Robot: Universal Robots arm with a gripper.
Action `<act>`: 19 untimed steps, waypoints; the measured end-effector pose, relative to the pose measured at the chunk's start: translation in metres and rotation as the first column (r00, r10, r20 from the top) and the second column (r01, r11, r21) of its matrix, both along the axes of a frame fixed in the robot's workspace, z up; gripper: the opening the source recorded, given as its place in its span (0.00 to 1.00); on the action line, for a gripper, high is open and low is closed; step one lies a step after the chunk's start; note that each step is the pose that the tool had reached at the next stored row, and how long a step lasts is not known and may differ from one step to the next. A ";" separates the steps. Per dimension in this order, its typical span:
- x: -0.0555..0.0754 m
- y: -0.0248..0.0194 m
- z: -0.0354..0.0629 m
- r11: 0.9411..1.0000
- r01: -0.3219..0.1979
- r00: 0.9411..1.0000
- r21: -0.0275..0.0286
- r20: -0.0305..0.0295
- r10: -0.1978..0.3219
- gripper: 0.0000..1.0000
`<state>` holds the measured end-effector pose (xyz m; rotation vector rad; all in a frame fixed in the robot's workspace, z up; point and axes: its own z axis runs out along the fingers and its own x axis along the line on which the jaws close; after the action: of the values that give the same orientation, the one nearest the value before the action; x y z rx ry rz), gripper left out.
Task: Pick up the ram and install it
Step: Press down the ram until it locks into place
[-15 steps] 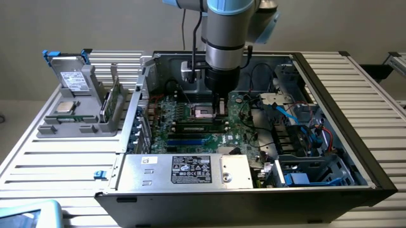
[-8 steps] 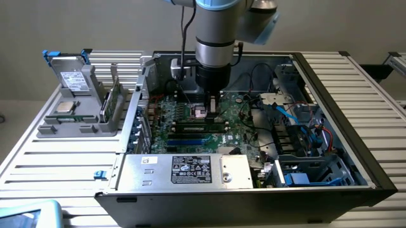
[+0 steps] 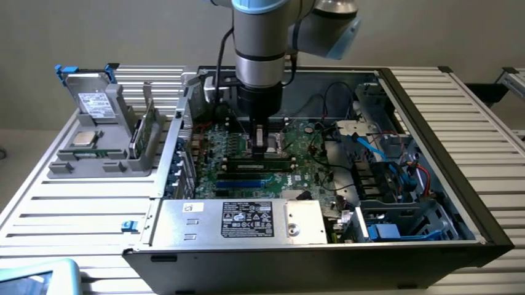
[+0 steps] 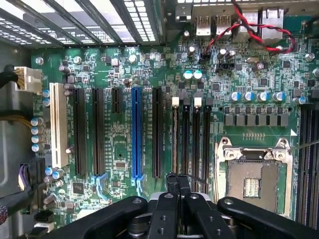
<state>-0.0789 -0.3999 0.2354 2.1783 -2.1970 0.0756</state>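
The ram (image 3: 260, 163) stands on edge in a memory slot of the motherboard (image 3: 308, 138), inside the open computer case. In the wrist view the ram (image 4: 175, 139) is a thin brownish-green line in the slot with a white clip at its end. My gripper (image 3: 264, 146) points straight down, close over the stick's middle; I cannot tell whether it touches. The gripper (image 4: 178, 185) is shut, its black fingertips pressed together with nothing between them.
The bare processor socket (image 4: 251, 181) lies beside the memory slots, and a blue card slot (image 4: 137, 134) on their other side. A power supply (image 3: 246, 221) fills the case's near side, cables and drive bays (image 3: 394, 178) the exterior view's right. A grey holder (image 3: 98, 157) with parts stands left of the case.
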 end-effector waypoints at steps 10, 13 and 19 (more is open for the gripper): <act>-0.004 0.0003 -0.0064 1.000 0.000 1.000 0.000 0.001 0.000 0.11; -0.004 0.0002 -0.0080 1.000 0.000 1.000 -0.001 0.000 0.000 0.11; -0.004 0.0004 -0.0086 1.000 0.000 1.000 0.001 0.001 0.000 0.11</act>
<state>-0.0828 -0.3995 0.2268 2.1793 -2.1983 0.0760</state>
